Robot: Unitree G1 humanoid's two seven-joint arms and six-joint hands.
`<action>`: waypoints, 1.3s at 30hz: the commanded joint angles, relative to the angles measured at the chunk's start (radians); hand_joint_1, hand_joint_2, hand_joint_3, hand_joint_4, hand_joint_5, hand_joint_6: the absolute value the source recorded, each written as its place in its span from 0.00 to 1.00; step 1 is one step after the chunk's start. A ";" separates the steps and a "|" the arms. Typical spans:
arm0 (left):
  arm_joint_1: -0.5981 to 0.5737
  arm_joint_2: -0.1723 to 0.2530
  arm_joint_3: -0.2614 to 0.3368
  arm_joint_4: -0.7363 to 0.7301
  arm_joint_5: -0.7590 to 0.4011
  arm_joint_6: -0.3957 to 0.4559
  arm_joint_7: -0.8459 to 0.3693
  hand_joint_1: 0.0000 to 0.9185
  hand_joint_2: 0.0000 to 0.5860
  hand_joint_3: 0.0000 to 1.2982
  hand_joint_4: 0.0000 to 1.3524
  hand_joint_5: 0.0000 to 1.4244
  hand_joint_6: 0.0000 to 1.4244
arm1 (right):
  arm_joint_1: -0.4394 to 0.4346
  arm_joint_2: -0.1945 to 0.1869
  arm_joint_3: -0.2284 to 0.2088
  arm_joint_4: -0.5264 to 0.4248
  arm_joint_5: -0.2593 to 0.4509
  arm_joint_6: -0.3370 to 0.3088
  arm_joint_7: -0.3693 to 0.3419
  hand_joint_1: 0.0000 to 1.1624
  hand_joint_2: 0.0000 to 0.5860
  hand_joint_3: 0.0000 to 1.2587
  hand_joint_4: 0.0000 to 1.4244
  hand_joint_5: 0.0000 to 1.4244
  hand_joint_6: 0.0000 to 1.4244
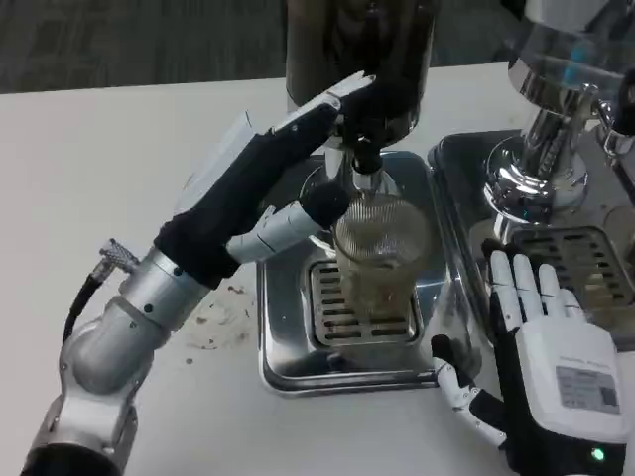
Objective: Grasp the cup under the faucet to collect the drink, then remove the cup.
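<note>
Head view: the left hand (298, 169) is up at the dispenser, its black-and-white fingers (337, 99) reaching to the dark tap (365, 151) at the foot of the tall dark cylindrical drink tank (362, 50). One lower finger stretches toward the clear ribbed glass cup (380, 253), its dark tip just beside the cup's rim. Whether those upper fingers are pressing the tap lever or only resting against it, I cannot tell; whether this hand has hold of anything is just as unclear.

The cup stands upright on the slotted grille of the shiny steel drip tray (288, 347), directly beneath the tap and just past the left fingertips. It looks to have pale liquid in it, though the level is hard to read through the ribbing.

Over on the other side, the right hand (551, 347) lies flat, white back up, fingers straight and slightly spread, holding nothing. Its fingertips point toward a second steel tray (466, 159) with a chrome dispenser base (536, 169); the cup sits well to the side of them.

My read: this is the collecting step, the cup filling or about to. Next comes a firm wrap of the fingers around the cup's wall, then a level pull clear of the tap, no tilting, or it spills.
</note>
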 commanded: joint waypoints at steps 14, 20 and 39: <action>0.119 0.090 -0.005 -0.054 0.261 -0.095 0.172 0.00 0.17 0.19 0.09 0.25 0.20 | -0.012 -0.014 -0.004 0.013 0.018 -0.006 0.014 0.26 0.70 0.00 0.00 0.00 0.07; 0.132 0.121 -0.016 -0.064 0.411 -0.104 0.287 0.00 0.18 0.19 0.09 0.23 0.19 | -0.017 -0.016 -0.003 0.018 0.018 -0.008 0.014 0.26 0.70 0.00 0.00 0.00 0.06; 0.169 0.216 -0.135 -0.155 0.755 -0.024 0.628 0.00 0.21 0.18 0.01 0.15 0.11 | -0.016 -0.016 -0.002 0.019 0.025 -0.009 0.017 0.26 0.70 0.00 0.00 0.00 0.05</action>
